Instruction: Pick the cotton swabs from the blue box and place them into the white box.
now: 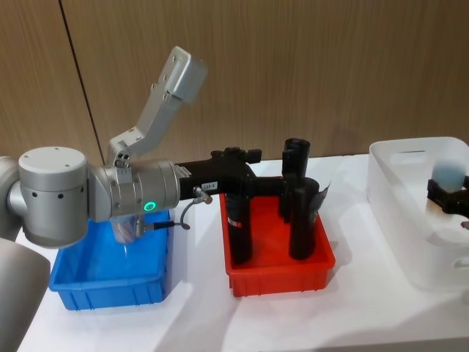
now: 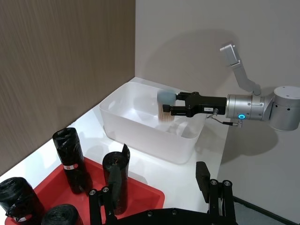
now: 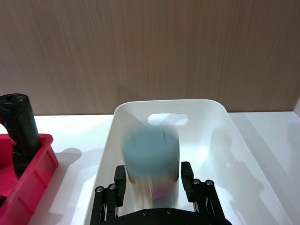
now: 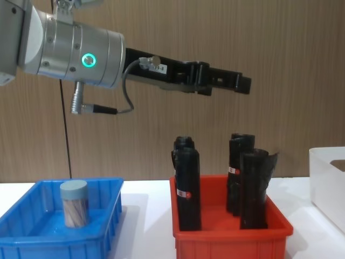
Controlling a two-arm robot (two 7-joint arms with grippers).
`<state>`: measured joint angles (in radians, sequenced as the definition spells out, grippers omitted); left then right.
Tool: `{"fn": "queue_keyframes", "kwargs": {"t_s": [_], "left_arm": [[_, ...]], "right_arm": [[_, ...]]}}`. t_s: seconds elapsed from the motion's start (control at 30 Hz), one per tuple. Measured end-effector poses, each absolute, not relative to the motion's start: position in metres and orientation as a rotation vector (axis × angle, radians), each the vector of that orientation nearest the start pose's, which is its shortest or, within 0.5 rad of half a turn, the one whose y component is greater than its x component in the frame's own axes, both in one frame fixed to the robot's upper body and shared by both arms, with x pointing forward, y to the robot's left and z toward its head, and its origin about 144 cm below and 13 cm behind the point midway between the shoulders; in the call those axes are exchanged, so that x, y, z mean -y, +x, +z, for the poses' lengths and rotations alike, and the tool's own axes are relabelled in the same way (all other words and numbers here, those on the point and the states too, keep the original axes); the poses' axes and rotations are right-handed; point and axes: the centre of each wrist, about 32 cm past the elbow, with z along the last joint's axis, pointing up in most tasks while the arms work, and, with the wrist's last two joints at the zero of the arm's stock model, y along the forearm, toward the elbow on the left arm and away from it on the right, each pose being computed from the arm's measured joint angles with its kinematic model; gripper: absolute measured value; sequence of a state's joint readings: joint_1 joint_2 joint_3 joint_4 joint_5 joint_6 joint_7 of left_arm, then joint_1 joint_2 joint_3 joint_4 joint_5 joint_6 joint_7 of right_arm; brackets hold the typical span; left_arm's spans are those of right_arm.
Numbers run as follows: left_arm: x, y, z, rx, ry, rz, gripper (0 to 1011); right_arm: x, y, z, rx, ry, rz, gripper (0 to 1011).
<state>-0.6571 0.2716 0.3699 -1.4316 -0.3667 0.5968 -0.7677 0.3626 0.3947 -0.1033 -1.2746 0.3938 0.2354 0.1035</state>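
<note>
My right gripper (image 1: 447,195) is opening and letting go of a cotton swabs jar (image 2: 165,104) with a pale blue lid over the inside of the white box (image 2: 140,140). In the right wrist view the jar (image 3: 151,157) sits between the two fingers, above the white box (image 3: 220,112). A second cotton swabs jar (image 4: 74,202) stands upright in the blue box (image 4: 32,237) at the left. My left gripper (image 4: 240,83) is open and hangs high over the red bin, with nothing in it.
A red bin (image 1: 278,275) with several upright black wrapped rolls (image 4: 187,183) stands between the blue box (image 1: 110,282) and the white box (image 1: 396,191). The left arm stretches across above the blue box and the red bin. A wooden wall runs close behind the table.
</note>
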Motion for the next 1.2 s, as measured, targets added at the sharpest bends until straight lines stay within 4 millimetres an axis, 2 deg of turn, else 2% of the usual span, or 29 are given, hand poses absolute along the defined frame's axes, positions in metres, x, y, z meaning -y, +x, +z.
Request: {"fn": "queue_keyframes", "kwargs": {"t_s": [0.4, 1.2], "left_arm": [[-0.2067, 0.5924, 1.3335, -0.124, 0.190, 0.511, 1004], [-0.2067, 0.5924, 1.3335, -0.124, 0.190, 0.511, 1004]], "right_arm": [[0.3565, 0.5554, 1.1959, -0.155, -0.143, -1.510, 1001], [0.3586, 0.5522, 1.1967, -0.144, -0.129, -1.518, 1001]]}}
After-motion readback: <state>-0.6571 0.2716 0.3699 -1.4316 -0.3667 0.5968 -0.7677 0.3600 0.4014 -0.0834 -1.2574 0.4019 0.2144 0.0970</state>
